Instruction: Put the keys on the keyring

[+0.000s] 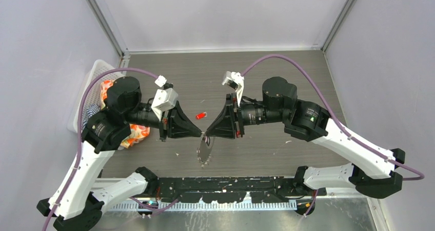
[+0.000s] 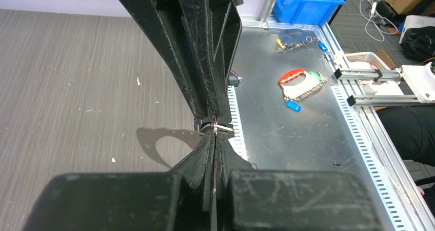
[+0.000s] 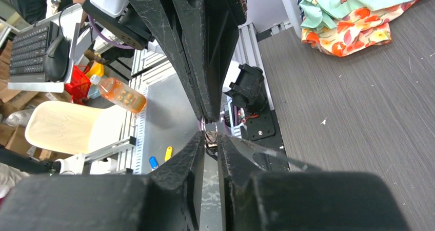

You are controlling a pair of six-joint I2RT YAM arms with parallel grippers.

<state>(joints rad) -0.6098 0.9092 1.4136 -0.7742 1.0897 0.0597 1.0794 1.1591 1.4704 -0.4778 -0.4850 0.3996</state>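
Note:
The keyring (image 1: 206,153), a thin silver loop fringed with small keys, hangs well above the dark table at the centre front. My left gripper (image 1: 201,134) is shut on its top from the left, and the wire shows between the pressed fingers (image 2: 205,154). My right gripper (image 1: 209,135) meets it tip to tip from the right. Its fingers (image 3: 192,159) stand narrowly apart and are closing around a bit of the keyring (image 3: 292,162) at their tips. The red-headed key (image 1: 201,116) lies loose on the table just behind both grippers, touching neither. Neither wrist view shows the red key.
A white basket (image 1: 97,72) with colourful cloth (image 1: 136,134) stands at the left, beside my left arm. A metal rail (image 1: 231,205) runs along the near edge. Beyond it lie other key bunches (image 2: 297,84) and a blue bin (image 2: 308,2).

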